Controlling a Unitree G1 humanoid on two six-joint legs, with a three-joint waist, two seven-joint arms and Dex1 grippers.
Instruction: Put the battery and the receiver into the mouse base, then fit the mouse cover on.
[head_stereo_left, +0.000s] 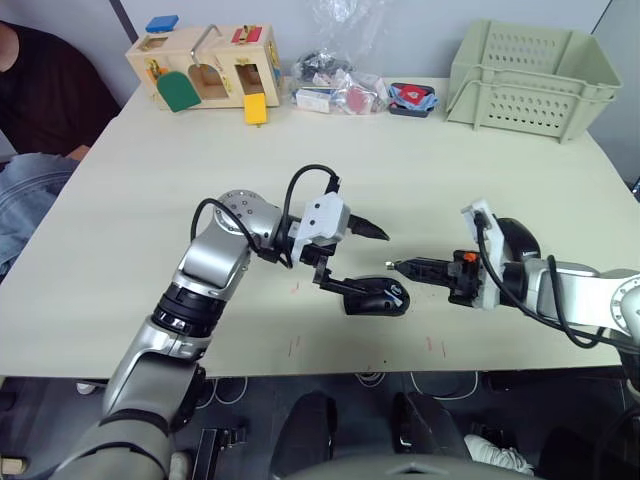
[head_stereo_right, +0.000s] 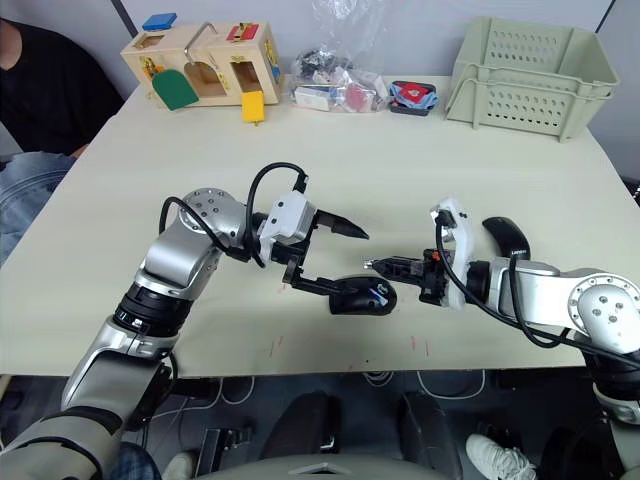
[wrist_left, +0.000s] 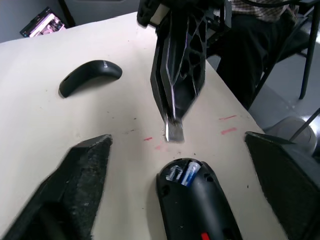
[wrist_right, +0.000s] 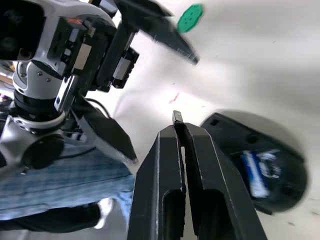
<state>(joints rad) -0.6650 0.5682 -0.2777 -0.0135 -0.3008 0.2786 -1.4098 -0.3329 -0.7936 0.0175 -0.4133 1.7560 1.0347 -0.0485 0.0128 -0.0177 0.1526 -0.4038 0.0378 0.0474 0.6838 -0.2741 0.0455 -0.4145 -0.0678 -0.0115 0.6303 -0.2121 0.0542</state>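
While the battery (wrist_left: 186, 175) already lies in the mouse base (head_stereo_left: 377, 298) at lower centre, the right gripper (head_stereo_left: 398, 266) pinches the receiver (wrist_left: 174, 132); the left gripper (head_stereo_left: 352, 258) gapes empty, and the mouse cover (head_stereo_left: 519, 240) waits at right.

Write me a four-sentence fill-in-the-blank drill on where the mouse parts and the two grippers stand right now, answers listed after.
1. The battery already lies inside the mouse ____.
2. The right gripper is pinched on a small flat piece, the ____.
3. The left gripper has its fingers spread ____ around the mouse base.
4. The mouse cover lies on the ____, apart from the base.

Missing words: base; receiver; open; table
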